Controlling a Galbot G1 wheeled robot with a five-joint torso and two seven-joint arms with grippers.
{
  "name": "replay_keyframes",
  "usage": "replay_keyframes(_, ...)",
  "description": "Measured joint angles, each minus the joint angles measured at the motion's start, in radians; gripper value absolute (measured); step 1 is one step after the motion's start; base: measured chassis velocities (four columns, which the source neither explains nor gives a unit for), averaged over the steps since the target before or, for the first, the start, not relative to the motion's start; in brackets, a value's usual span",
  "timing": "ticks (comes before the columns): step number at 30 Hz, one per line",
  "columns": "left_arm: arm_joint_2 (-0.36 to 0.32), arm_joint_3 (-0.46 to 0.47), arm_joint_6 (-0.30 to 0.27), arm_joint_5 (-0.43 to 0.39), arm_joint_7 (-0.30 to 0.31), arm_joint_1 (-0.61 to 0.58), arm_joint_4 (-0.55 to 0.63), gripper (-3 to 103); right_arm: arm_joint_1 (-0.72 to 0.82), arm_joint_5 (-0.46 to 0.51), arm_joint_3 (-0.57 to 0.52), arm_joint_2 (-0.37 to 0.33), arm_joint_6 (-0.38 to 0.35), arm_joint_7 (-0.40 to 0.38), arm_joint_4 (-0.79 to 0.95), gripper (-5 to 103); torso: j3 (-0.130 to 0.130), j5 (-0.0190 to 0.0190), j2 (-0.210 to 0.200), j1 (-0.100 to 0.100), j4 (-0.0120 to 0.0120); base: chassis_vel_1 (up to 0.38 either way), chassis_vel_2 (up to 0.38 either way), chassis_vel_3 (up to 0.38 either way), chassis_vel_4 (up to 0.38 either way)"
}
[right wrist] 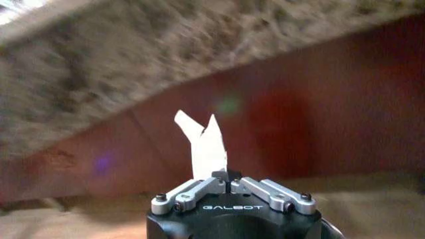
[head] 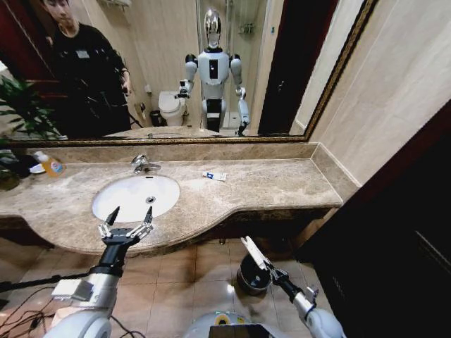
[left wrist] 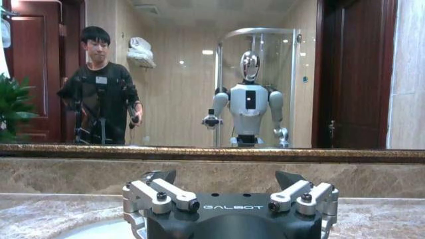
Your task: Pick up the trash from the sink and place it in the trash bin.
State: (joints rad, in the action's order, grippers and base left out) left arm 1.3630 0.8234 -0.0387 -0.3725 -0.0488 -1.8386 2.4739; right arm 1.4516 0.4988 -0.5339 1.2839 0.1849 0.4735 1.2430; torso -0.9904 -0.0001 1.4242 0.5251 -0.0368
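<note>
While the left gripper (head: 129, 215) hangs over the front lip of the beige marble counter (head: 268, 186) with its dark-tipped fingers (left wrist: 162, 177) spread wide apart and nothing between them, the right gripper (head: 262, 264) is down below counter level, its fingers pressed together on a crumpled white paper strip (right wrist: 204, 144). In the head view that strip (head: 252, 251) juts up and to the left from the pinch, and just beside and under it stands the small round trash bin of dark glossy metal with a shiny rim (head: 251, 279), set on the tan floor tiles (head: 176, 282) close to the foot of the counter. The right wrist view has the paper standing straight out of the closed fingertips, with the underside edge of the marble slab and reddish-brown wood behind it.

The large white oval porcelain sink (head: 134, 195) sits in the counter just ahead of the left gripper, its chrome tap (head: 143, 164) at the far rim; its bowl looks bare from here apart from the drain. A small white toiletry tube with a blue end (head: 214, 175) lies on the marble to the right of the sink, well apart from both grippers. At the far left of the counter a yellow-orange bottle with a white cap (head: 49, 165) stands beside the leaves of a green plant (head: 21, 113). The wall mirror (head: 282, 63) behind the counter has a gilded frame.
</note>
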Motion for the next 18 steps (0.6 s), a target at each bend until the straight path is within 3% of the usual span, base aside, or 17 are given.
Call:
replay_keyframes(3,0.000,0.000,0.000,0.000,0.000,0.000,0.000,100,-0.030,-0.010,0.037,0.005,0.007,-0.105,-0.069,0,0.000,0.0000,0.000,0.000,0.0000,0.000,0.000,0.000,0.000)
replay_keyframes(4,0.000,0.000,0.000,0.000,0.000,0.000,0.000,100,-0.030,-0.010,0.037,0.005,0.007,-0.105,-0.069,0,0.000,0.0000,0.000,0.000,0.0000,0.000,0.000,0.000,0.000)
replay_keyframes(7,0.000,0.000,0.000,0.000,0.000,0.000,0.000,100,-0.053,-0.070,0.056,0.032,-0.006,-0.250,-0.113,0,0.000,0.0001,0.000,0.000,0.0001,0.000,0.000,0.000,0.000)
replay_keyframes(8,0.000,0.000,0.000,0.000,0.000,0.000,0.000,100,-0.053,-0.070,0.056,0.032,-0.006,-0.250,-0.113,0,0.000,0.0001,0.000,0.000,0.0001,0.000,0.000,0.000,0.000)
replay_keyframes(10,0.000,0.000,0.000,0.000,0.000,0.000,0.000,100,-0.066,-0.080,0.072,0.048,-0.029,-0.331,-0.128,0,0.000,-0.0003,0.000,0.000,0.0000,0.000,0.000,0.000,0.000)
replay_keyframes(18,0.000,0.000,0.000,0.000,0.000,0.000,0.000,100,-0.104,-0.123,0.082,0.090,-0.040,-0.347,-0.184,0,0.000,0.0002,0.000,0.000,0.0000,0.000,0.000,0.000,0.000)
